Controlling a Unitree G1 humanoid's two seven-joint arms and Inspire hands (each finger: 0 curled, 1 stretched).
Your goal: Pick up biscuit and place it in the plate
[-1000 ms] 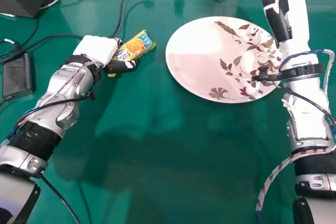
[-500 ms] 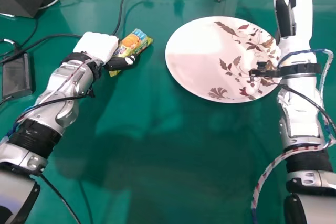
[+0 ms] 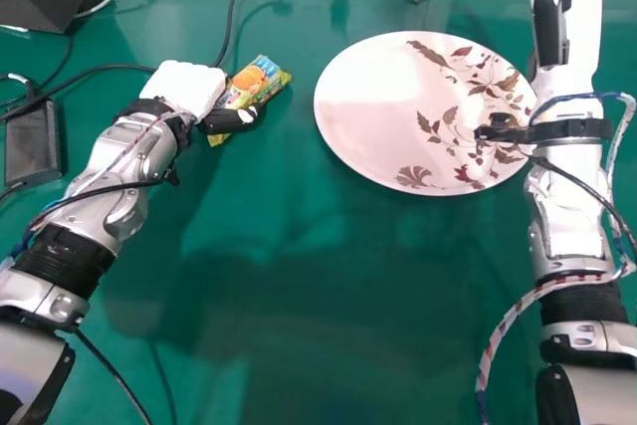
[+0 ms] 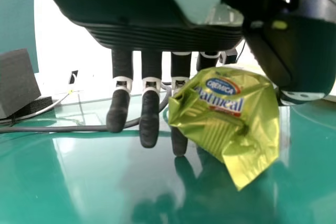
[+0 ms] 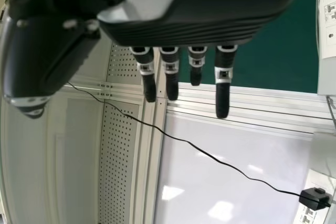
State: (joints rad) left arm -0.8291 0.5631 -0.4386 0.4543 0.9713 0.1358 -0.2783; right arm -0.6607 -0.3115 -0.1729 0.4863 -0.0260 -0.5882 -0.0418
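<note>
Yellow-green biscuit (image 4: 226, 129), left hand (image 3: 191, 92) part-open, pinching it

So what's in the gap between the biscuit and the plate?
Nothing but green table shows between the biscuit and the plate. You can see that in the head view.

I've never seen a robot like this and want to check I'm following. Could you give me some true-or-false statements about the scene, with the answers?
1. The plate is decorated with leaves. True.
2. The biscuit packet is between the thumb and fingers of the left hand. True.
3. The biscuit packet lies on the plate. False: it is off the plate, to its left in the head view.
4. The table is green. True.
5. The right hand is gripping the plate's rim. False: its fingers are straight and hold nothing.
</note>
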